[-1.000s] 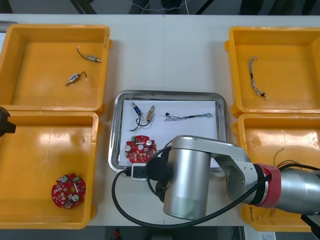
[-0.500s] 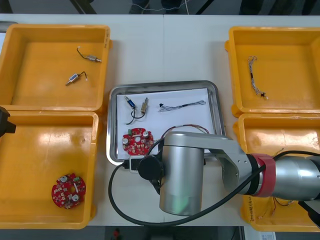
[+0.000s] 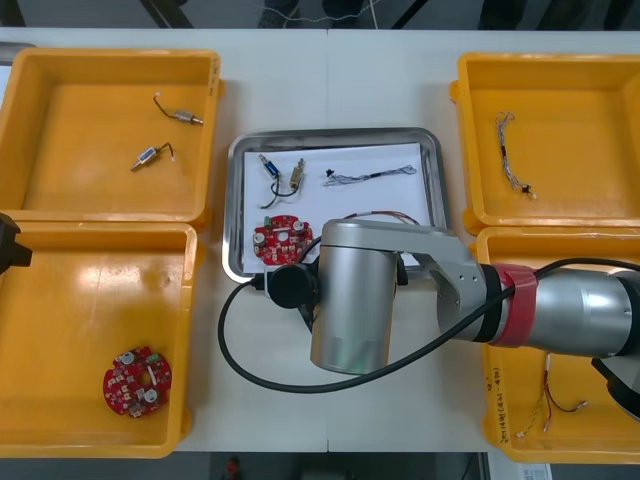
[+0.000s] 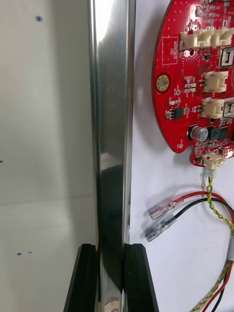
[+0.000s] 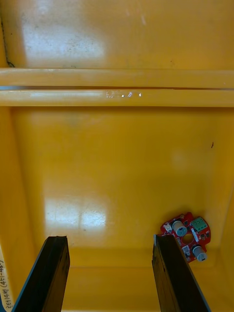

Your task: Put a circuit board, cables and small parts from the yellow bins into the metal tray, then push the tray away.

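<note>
The near rim of the metal tray (image 4: 112, 97), set mid-tabletop (image 3: 330, 90), is clamped between the fingers of the right gripper (image 4: 110, 249). A circuit board (image 3: 277, 241), cables (image 3: 368, 177) and small metal parts (image 3: 299, 172) are seen inside it. The left gripper (image 5: 110, 239) is held wide open above the near left yellow bin (image 5: 117, 161).

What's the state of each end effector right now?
Left end effector: open, holding nothing, over a yellow bin.
Right end effector: shut on the rim of the metal tray.

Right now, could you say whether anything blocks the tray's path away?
Nothing visible does. The right gripper, jaws shut on the metal tray at its near rim, faces bare table beyond the far rim; the left gripper hangs open by a yellow bin.
</note>
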Robot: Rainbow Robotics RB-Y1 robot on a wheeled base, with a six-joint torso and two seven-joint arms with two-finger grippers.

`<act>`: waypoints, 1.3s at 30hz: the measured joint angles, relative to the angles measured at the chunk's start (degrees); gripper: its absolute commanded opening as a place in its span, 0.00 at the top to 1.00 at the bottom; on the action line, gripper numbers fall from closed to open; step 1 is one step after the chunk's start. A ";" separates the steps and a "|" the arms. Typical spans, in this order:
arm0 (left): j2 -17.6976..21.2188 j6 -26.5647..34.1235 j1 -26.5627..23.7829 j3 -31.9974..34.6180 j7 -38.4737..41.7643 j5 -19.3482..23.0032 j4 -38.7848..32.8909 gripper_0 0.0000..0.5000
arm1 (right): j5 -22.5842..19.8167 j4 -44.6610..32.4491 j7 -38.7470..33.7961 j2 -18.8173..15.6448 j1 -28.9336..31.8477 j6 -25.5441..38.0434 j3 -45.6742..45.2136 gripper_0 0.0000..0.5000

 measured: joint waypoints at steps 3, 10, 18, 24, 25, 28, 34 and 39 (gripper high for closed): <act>0.00 0.00 0.00 0.00 0.00 0.00 -0.01 0.00 | -0.15 1.43 0.00 0.00 -1.45 -0.90 0.00 1.00; 0.00 0.00 0.00 0.00 0.00 0.00 -0.01 0.00 | -0.29 4.69 0.00 0.01 -4.53 -2.97 -0.01 1.00; 0.00 0.00 0.00 0.00 0.00 0.00 -0.04 0.00 | -0.34 9.72 0.00 0.42 -7.89 -5.17 -0.02 1.00; 0.00 0.00 0.00 0.00 0.00 0.00 -0.05 0.00 | -0.41 12.77 0.00 0.72 -9.72 -7.14 -0.03 1.00; 0.00 0.00 0.00 0.00 0.00 0.00 -0.05 0.00 | -0.42 13.24 0.00 0.77 -10.02 -7.38 -0.03 1.00; 0.00 0.00 0.00 0.00 0.00 0.00 -0.06 0.00 | -0.44 14.79 0.00 0.99 -10.85 -8.40 -0.04 1.00; 0.00 0.00 0.00 0.00 0.00 0.00 -0.06 0.00 | -0.49 18.30 0.01 1.49 -12.23 -12.10 -0.04 1.00; 0.00 0.00 0.00 0.00 0.00 0.00 -0.07 0.00 | -0.55 21.96 0.01 1.94 -13.07 -16.00 -0.04 1.00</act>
